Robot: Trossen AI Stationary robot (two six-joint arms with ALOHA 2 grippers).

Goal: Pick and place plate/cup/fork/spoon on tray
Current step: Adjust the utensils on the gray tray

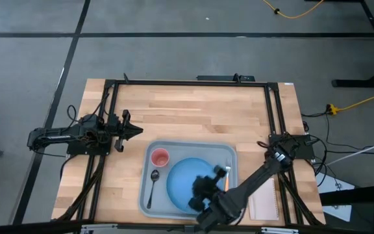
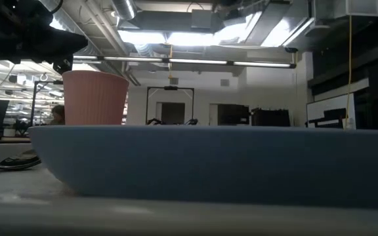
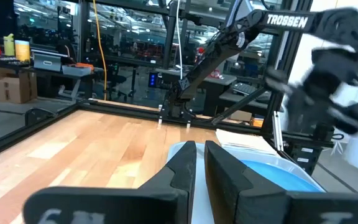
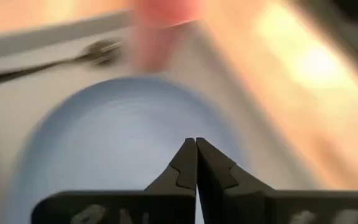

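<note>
High view: plate [image 1: 186,180], cup [image 1: 160,156], spoon [image 1: 153,185] lie on tray [image 1: 188,146].

High view: the right arm's gripper [image 1: 203,192] covers the near right part of the plate [image 1: 182,179]. The fork [image 1: 227,174] shows only its tines and a short stretch of orange handle beside the arm. The white pad [image 1: 265,200] is partly under the arm.

Low view: the tray [image 2: 241,160] wall fills much of the frame's lower half, hiding the plate and the base of the cup [image 2: 94,97]; its right end is cut off.

Right wrist view: the cup [image 4: 163,28] and spoon [image 4: 73,59] are blurred, and the cup's top is cut off.
</note>
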